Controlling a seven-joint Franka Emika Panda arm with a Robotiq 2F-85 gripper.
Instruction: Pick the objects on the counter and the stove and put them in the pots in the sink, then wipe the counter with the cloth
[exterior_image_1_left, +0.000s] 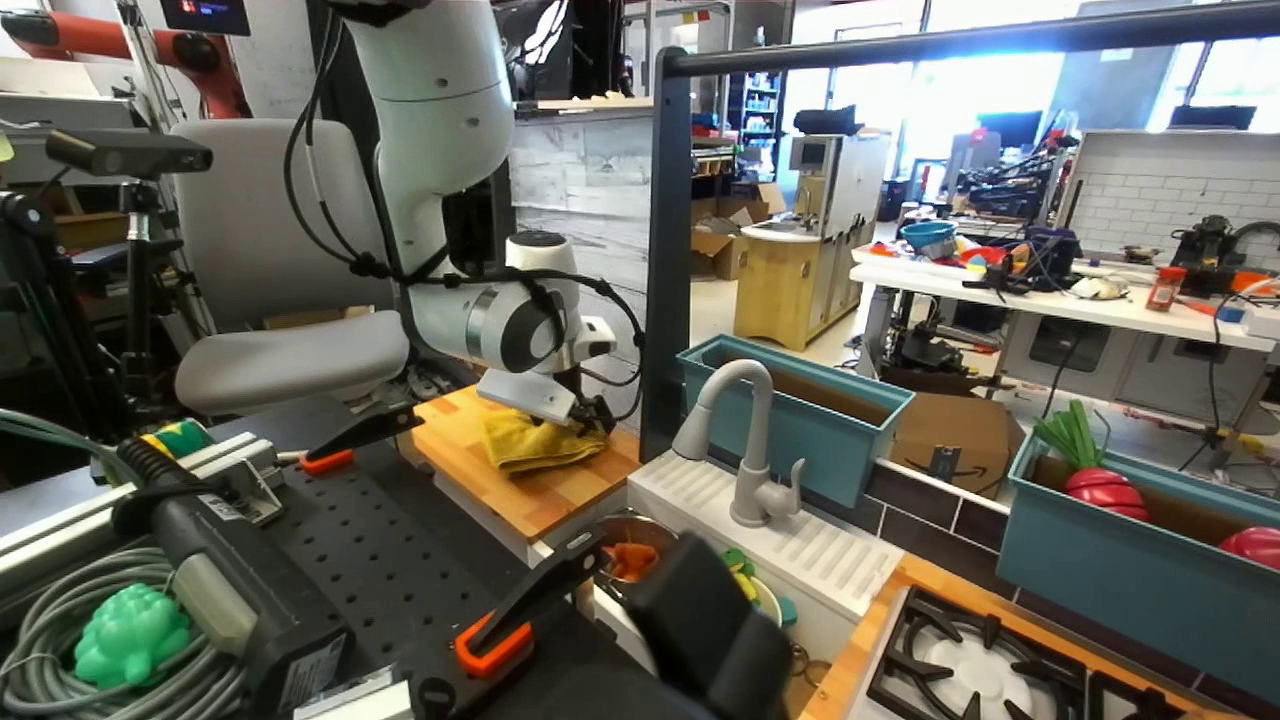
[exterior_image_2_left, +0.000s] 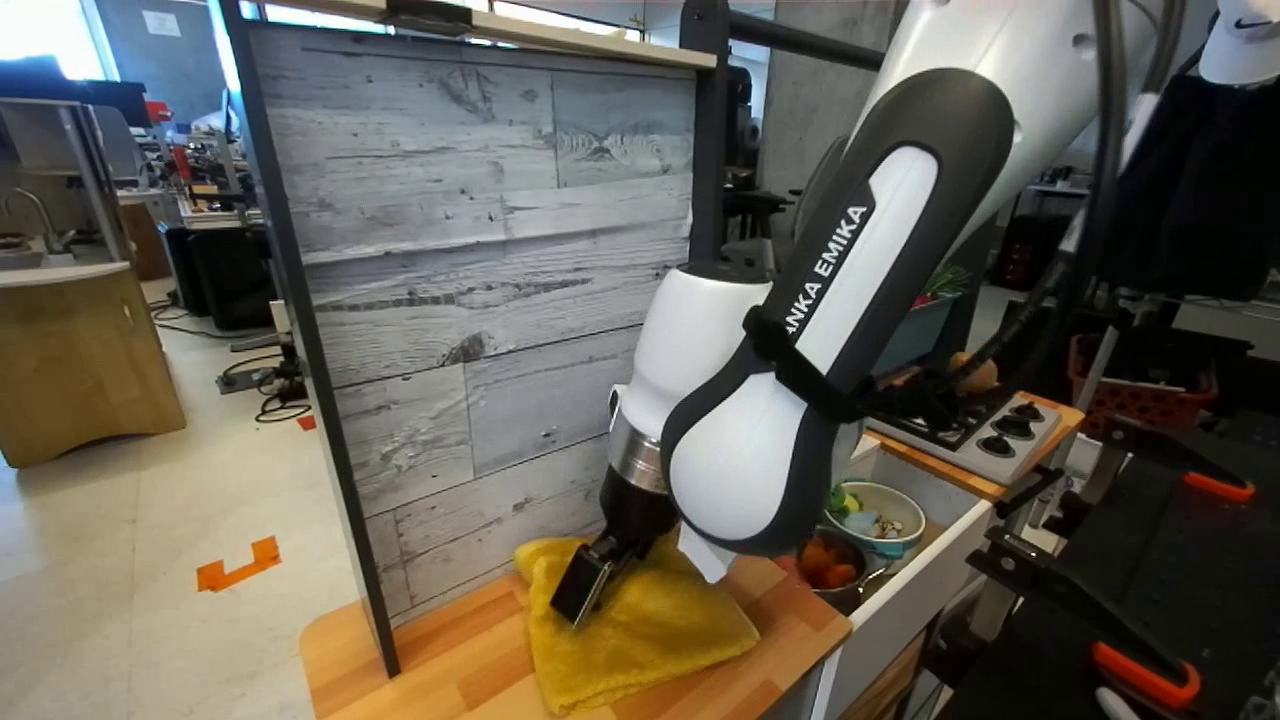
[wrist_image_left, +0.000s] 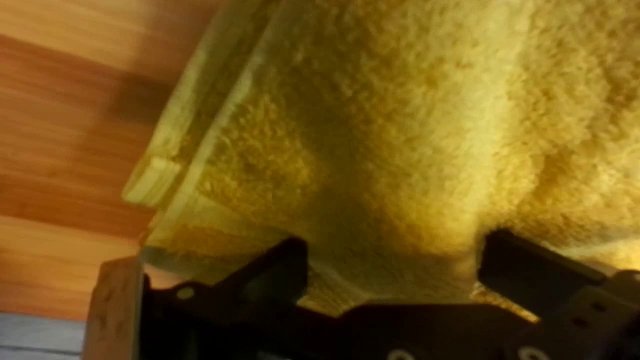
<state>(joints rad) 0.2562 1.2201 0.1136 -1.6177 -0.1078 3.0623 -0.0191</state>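
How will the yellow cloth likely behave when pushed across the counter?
Probably floppy: the yellow cloth lies in soft folds. It may ruck up rather than slide flat, since the wrist view shows it layered. It looks fuzzy, so it should give the pincer some grip.

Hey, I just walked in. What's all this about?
A robot arm has its gripper down at a yellow cloth on the wooden counter. The gripper is open, with part of the cloth between its fingers, so it does not seem gripped yet. In the sink, a pot holds orange things and a bowl holds green bits among others. Wiping the counter probably comes next.
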